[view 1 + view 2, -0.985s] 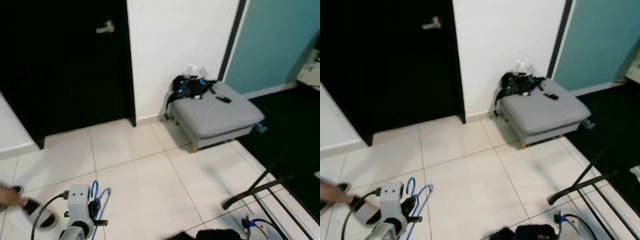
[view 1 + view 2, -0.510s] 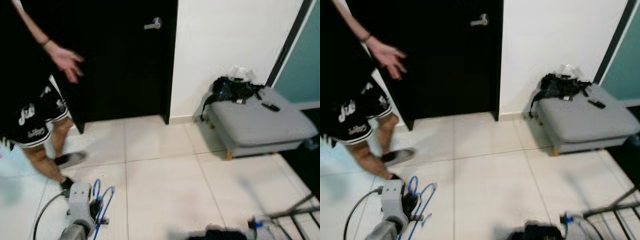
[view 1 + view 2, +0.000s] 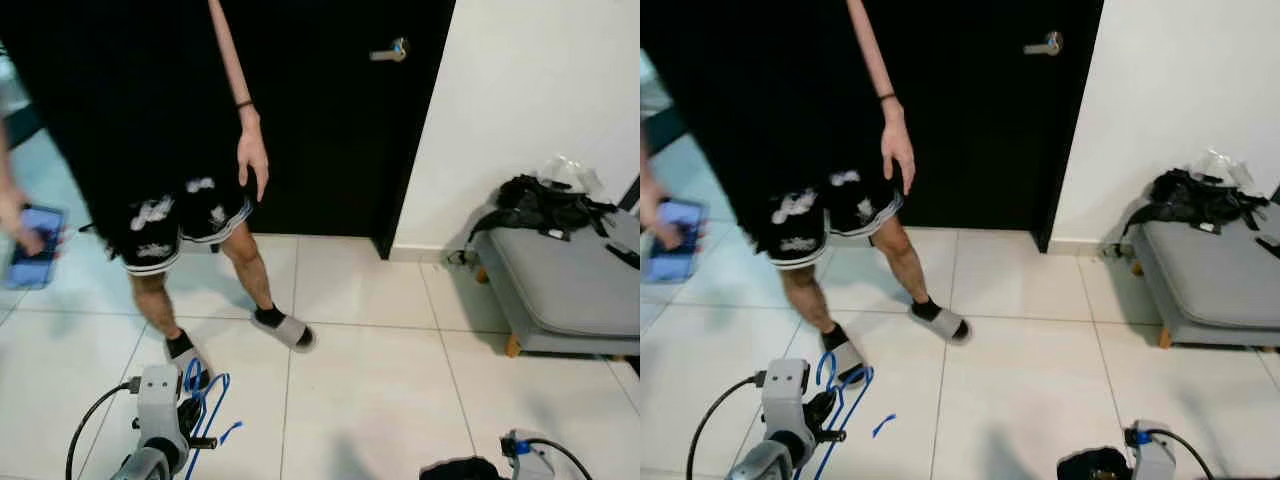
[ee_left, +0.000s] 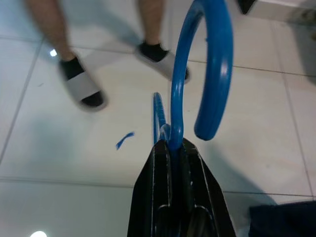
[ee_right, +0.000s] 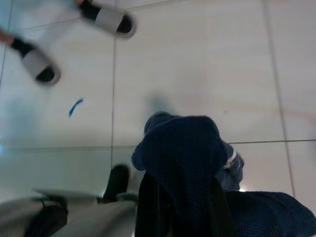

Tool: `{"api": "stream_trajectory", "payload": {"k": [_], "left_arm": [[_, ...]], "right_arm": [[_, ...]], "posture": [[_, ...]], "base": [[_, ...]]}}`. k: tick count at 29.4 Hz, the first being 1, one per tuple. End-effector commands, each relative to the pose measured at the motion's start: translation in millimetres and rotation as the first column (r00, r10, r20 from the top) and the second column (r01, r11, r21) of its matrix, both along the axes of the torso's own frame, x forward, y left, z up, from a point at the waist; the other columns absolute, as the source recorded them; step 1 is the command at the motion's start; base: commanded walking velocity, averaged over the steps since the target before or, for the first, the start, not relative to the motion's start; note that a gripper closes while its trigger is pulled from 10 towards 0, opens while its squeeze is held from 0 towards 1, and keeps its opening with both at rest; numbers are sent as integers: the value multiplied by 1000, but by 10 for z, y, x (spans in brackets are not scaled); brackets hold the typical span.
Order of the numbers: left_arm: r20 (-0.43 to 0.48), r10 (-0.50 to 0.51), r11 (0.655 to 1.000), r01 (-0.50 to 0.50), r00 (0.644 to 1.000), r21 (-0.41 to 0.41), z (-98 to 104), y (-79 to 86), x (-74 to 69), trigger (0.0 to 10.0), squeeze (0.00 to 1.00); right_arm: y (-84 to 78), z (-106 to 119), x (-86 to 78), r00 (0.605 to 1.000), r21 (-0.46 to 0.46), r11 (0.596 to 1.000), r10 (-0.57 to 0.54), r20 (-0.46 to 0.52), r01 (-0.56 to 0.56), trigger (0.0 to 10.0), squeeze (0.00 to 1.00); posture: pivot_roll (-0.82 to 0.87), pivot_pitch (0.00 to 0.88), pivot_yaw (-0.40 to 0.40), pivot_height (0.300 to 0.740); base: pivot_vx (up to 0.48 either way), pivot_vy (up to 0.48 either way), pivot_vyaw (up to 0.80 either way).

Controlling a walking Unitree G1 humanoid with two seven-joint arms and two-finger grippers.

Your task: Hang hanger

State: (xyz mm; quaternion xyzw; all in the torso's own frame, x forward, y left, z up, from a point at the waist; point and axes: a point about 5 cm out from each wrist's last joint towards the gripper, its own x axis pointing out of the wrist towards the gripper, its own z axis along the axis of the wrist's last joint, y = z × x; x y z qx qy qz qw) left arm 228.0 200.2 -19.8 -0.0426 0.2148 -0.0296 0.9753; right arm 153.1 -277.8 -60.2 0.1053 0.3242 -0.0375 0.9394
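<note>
— Item one, location?
— Blue hanger (image 4: 177,98), clenched at the neck in the left gripper (image 4: 172,148); hook curving forward beyond the tips, long axis in line with the fingers, frame trailing toward the floor (image 3: 370,400).

— Item two?
— Dark blue garment (image 5: 185,158), bunched in the right gripper (image 5: 180,197), jaws closed around the cloth, low at the robot's right.

— Relation governing the coming move?
— Hook leading away from the left jaws, open side turned aside; left arm plainly the nearer, being the carrier. No rail or rod to be made out, so probably a walk or turn first.

— Surroundings?
— Person (image 3: 190,150) standing close ahead-left, slippers near the hanger; black door (image 3: 340,120); grey ottoman (image 3: 570,290) with a black bag (image 3: 540,205) to the right.
</note>
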Motion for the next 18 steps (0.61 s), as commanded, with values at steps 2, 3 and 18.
{"api": "stream_trajectory", "payload": {"k": [2,3,18], "left_arm": [[-21,12,1000,-12,1000,3,-49,47,-60,10000,0],[-22,12,1000,-12,1000,3,-52,45,-64,10000,0],[-17,9,1000,-9,1000,-1,-52,7,-61,10000,0]], "right_arm": [[22,9,33,1000,10,1000,2,15,-3,10000,0],[23,10,34,1000,11,1000,3,16,-3,10000,0],[-35,50,44,998,45,999,-32,56,30,10000,0]], "posture": [[61,68,-16,740],[61,68,-16,740],[59,70,-21,740]], "base": [[0,0,731],[0,0,731],[0,0,475]]}}
